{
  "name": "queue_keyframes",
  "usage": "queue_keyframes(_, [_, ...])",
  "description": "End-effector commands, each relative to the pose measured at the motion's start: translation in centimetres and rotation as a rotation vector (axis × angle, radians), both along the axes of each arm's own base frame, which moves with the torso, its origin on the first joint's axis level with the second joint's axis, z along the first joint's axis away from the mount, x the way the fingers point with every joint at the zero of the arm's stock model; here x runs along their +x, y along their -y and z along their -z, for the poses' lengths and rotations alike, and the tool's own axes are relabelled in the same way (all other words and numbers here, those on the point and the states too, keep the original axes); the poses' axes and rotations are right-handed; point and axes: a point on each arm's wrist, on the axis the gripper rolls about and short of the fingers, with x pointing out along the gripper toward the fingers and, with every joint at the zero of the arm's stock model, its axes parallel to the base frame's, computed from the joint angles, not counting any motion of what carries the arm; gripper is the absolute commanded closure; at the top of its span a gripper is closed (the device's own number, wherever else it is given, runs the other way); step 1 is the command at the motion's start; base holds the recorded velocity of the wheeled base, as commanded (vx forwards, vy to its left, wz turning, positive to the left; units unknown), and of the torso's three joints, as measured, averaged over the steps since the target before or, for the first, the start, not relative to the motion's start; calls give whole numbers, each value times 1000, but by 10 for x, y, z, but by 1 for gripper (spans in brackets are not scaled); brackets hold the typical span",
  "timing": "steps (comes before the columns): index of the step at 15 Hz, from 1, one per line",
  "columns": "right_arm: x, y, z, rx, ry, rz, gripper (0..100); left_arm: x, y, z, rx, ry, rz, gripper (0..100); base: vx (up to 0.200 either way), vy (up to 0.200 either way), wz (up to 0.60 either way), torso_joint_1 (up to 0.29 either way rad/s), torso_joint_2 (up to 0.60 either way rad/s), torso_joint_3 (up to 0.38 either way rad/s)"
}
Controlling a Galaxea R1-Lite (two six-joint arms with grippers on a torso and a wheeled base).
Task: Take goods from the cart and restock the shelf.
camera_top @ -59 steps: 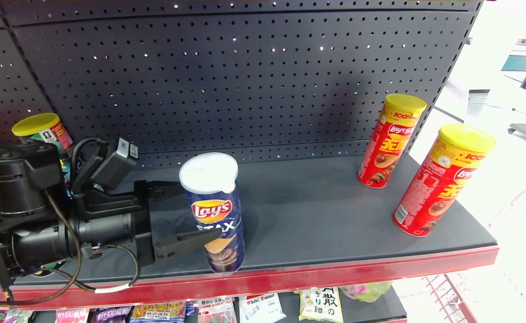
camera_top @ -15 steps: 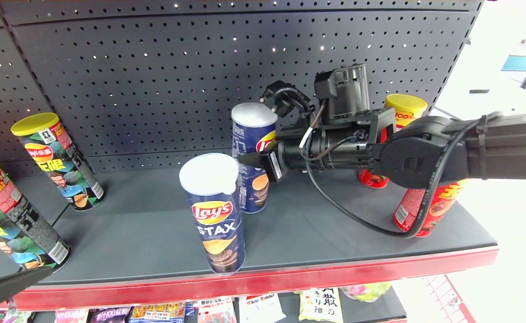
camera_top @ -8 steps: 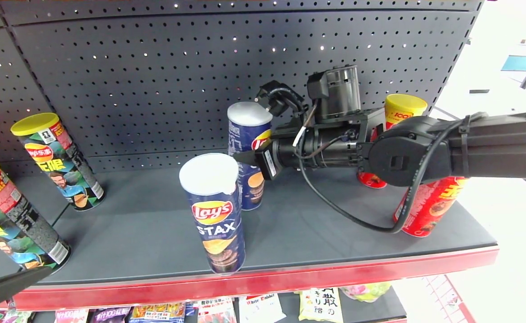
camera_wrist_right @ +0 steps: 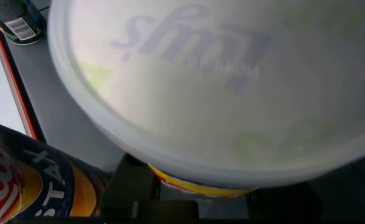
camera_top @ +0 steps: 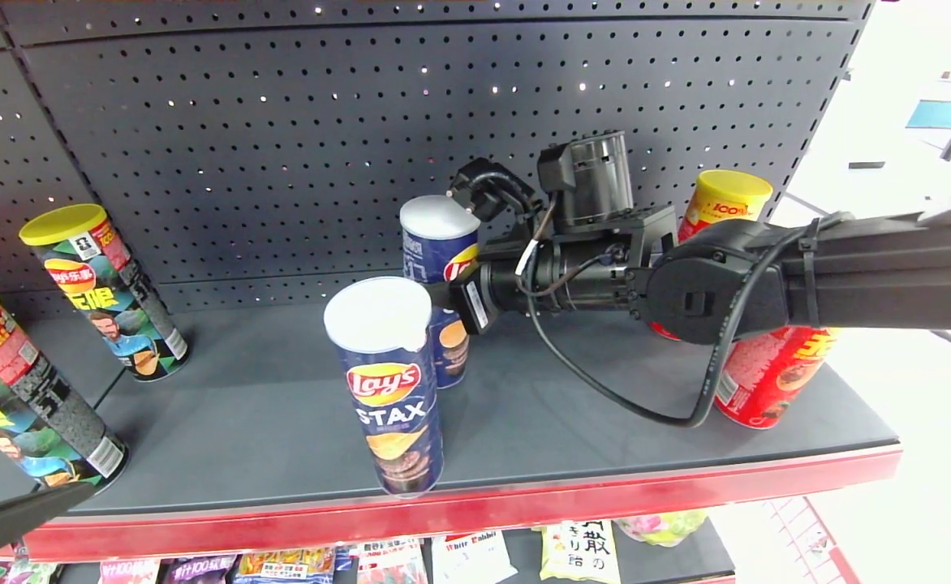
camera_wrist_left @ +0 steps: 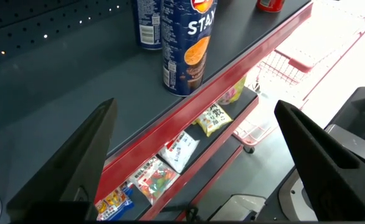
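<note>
Your right hand (camera_top: pixel 443 294) pinches a blue chip can (camera_top: pixel 436 235) upright on or just above the shelf (camera_top: pixel 589 405), just behind the front can (camera_top: pixel 390 389). Placement looks underway: next, seat it and release without knocking that neighbour. Your left hand (camera_wrist_left: pixel 195 118) hangs spread, empty.

The shelf (camera_top: pixel 264 422) has a smooth, matt dark grey deck. Its back panel (camera_top: pixel 281 122) looks like perforated sheet metal in the same matt finish, and its front lip (camera_top: pixel 524 503) is glossy red. The front blue can (camera_top: pixel 394 405) and the rear blue can (camera_top: pixel 425 251) wear glossy printed wraps under cloudy, translucent plastic lids (camera_wrist_right: pixel 220 81). The red cans (camera_top: pixel 768 365) shine likewise, with smooth yellow plastic caps (camera_top: pixel 733 186). The left end effector (camera_wrist_left: pixel 195 109) has matt black plastic fingers (camera_wrist_left: pixel 319 162). The packets (camera_top: pixel 475 556) on the level below are shiny film.
</note>
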Motion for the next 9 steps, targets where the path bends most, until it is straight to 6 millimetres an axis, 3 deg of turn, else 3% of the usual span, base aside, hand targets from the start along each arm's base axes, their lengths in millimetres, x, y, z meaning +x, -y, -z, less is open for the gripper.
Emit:
queue_keyframes(1, [2,-2,1,2,2,-2,100,1,0,0,1,-4,0,0,0,0,0,0,0,0])
queue_keyframes(9, [9,-5,5,-5,11,5,100,1,0,3,2,-13,1,0,0,0,0,0,0,0])
